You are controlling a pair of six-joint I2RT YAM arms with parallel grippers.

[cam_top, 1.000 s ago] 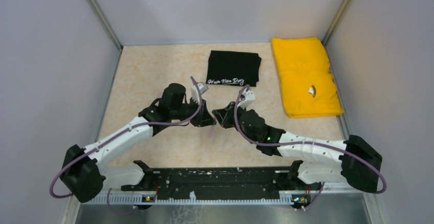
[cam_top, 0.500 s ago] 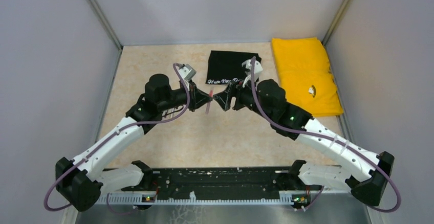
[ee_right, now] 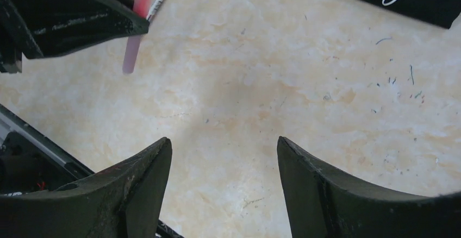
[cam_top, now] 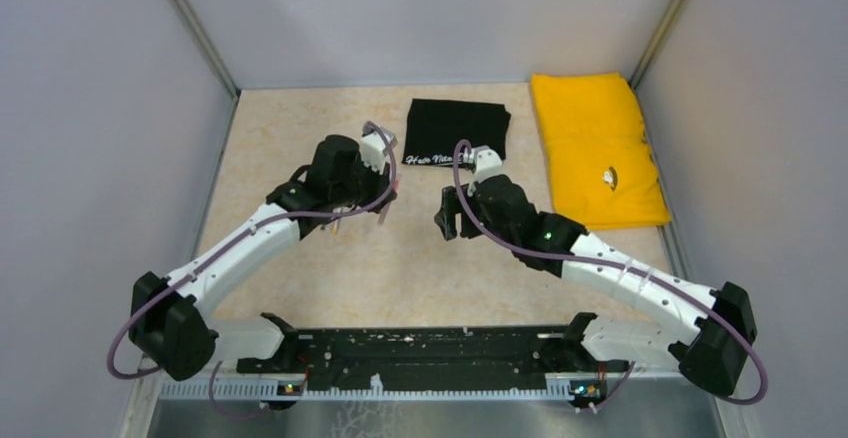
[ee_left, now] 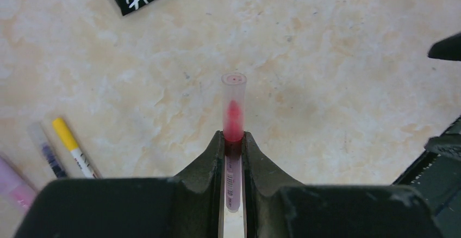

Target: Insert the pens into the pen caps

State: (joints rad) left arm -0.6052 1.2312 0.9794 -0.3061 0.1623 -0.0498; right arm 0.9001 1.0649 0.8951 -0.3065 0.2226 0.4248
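Currently left gripper (ee_left: 234, 138) clamps reddish-pink pen (ee_left: 234, 110); right gripper (ee_right: 223, 143) empty, spread wide.

Bench (cam_top: 300, 138): beige marbled top. At the far edge a folded black cloth (cam_top: 457, 130) with white script print lies flat. A folded yellow cloth (cam_top: 595, 148) sits to its right, apart, with a small white item (cam_top: 609, 175) on top. Left wrist view shows three pens lying close together: yellow-ended pen (ee_left: 73, 146), purple-ended pen (ee_left: 47, 151) just beside it, pale pink pen (ee_left: 13, 183) blurred at the frame edge. Fine coloured specks (ee_right: 391, 79) mark the bench near the black cloth.
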